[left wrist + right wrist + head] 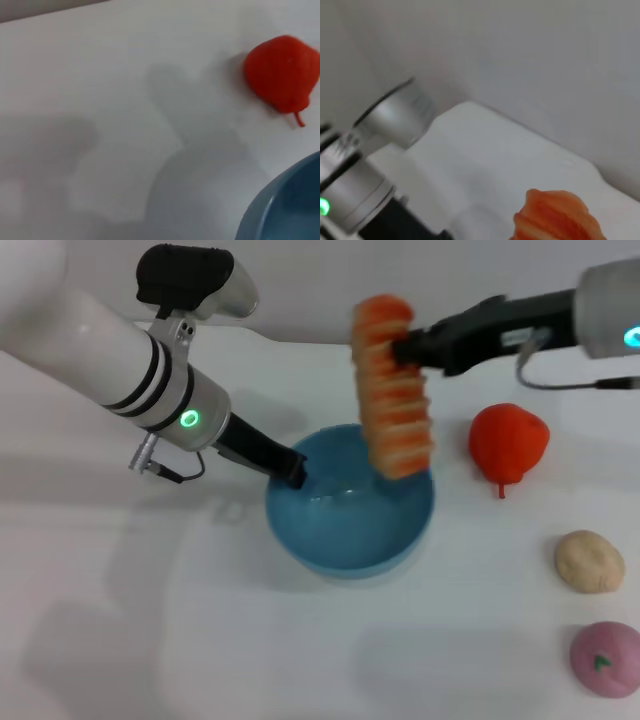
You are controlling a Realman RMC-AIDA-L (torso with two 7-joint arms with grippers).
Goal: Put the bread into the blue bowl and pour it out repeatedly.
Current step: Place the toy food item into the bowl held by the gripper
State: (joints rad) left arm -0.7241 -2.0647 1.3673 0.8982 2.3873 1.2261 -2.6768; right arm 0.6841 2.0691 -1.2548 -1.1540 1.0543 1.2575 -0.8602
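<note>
White table, pale wall perhaps behind

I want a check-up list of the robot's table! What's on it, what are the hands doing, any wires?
Surface: white table, bare around the things.
Job's things: bread hangs upright in the air, its lower end over the blue bowl; the bowl looks empty inside.
Clutter: red fruit, beige bun and pink round thing, all on the robot's right of the bowl.
Grippers: right gripper shut on the bread's upper part; left gripper at the bowl's rim, apparently gripping it.
Cables: a thin cable under the left wrist, another by the right arm.
Surroundings: plain wall behind.
</note>
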